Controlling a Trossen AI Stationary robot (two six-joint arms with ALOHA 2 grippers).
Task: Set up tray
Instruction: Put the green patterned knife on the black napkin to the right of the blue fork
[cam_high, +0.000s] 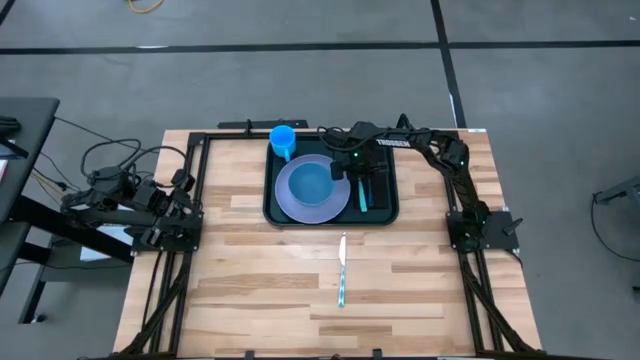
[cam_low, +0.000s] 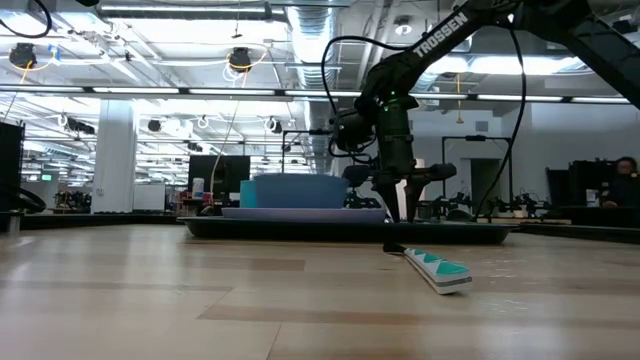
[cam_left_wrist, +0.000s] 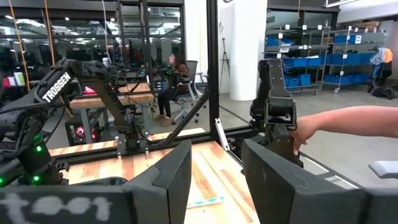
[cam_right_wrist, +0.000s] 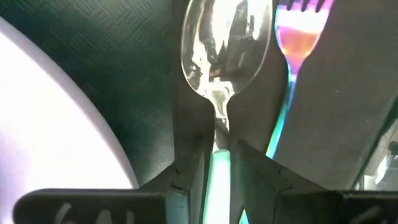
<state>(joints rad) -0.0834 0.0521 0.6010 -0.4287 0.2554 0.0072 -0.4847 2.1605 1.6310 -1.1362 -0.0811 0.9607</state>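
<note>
The dark green tray (cam_high: 385, 212) lies at the far middle of the table. On it are a lavender plate (cam_high: 312, 188), a blue cup (cam_high: 283, 140) at its far left corner, and a fork (cam_right_wrist: 292, 74) by its right rim. My right gripper (cam_right_wrist: 217, 163) points down over the tray's right part, between plate and fork, part open around a spoon (cam_right_wrist: 225, 46) with a teal handle. A teal-handled knife (cam_high: 342, 270) lies on the bare wood nearer to me. My left gripper (cam_left_wrist: 214, 180) waits open at the table's left edge. My right gripper has the spoon's teal handle (cam_right_wrist: 219, 171) just behind the neck, loose between its two fingers (cam_right_wrist: 189, 149). The fingers come from above, pointing down, one on each side of the handle. The spoon's bowl points away from the gripper, next to the fork's tines; whether it rests on the tray floor I cannot tell.
A black frame (cam_high: 200, 170) runs along the table's left, far and right sides. In the left wrist view a person's arm (cam_left_wrist: 348, 121) reaches to a black robot arm beyond the table. Bare wood spreads around the knife (cam_low: 435, 268) on the near half.
</note>
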